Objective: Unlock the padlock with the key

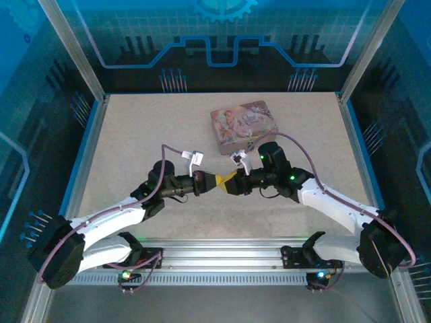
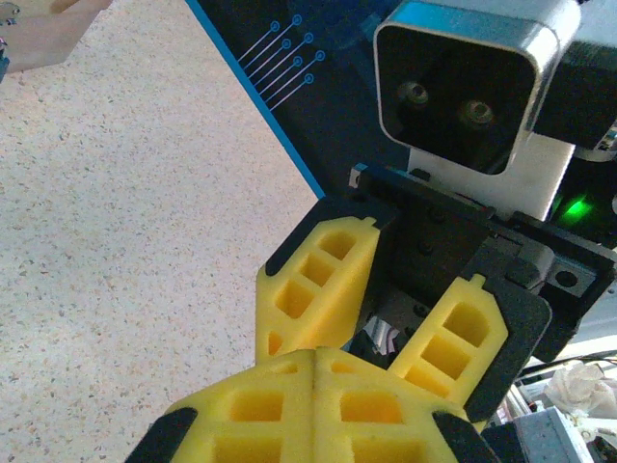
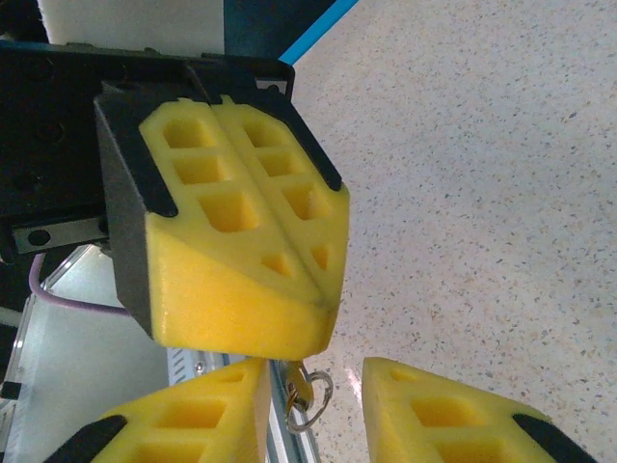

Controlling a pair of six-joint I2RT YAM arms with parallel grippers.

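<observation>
**Padlock (image 3: 307,394), tiny, brass-coloured with a thin silvery loop, hangs where the two grippers meet**

Starting at the left: the left gripper (image 3: 323,311) has its yellow foam fingers (image 3: 241,222) pressed flat together, and the padlock dangles from their tip seam, apparently pinched there, up off the speckled beige table (image 1: 135,148). Straight across, the right gripper (image 2: 342,347) faces it tip to tip, fingers (image 2: 318,289) spread, one either side of the lock and touching nothing. Whether the small silvery key is already in the lock is too small to tell.

My read is that the right arm is about to take hold and turn. To do that well, the left should hold dead steady while the right closes squarely and twists without dragging the lock from that pinch.

The right wrist view gives the loop, clear beneath the left tips. The left wrist view offers just a dark-and-silver glint between the spread fingers. From above, the tips meet near the pink picture-printed rectangular tin (image 1: 244,126), well apart from it.
</observation>
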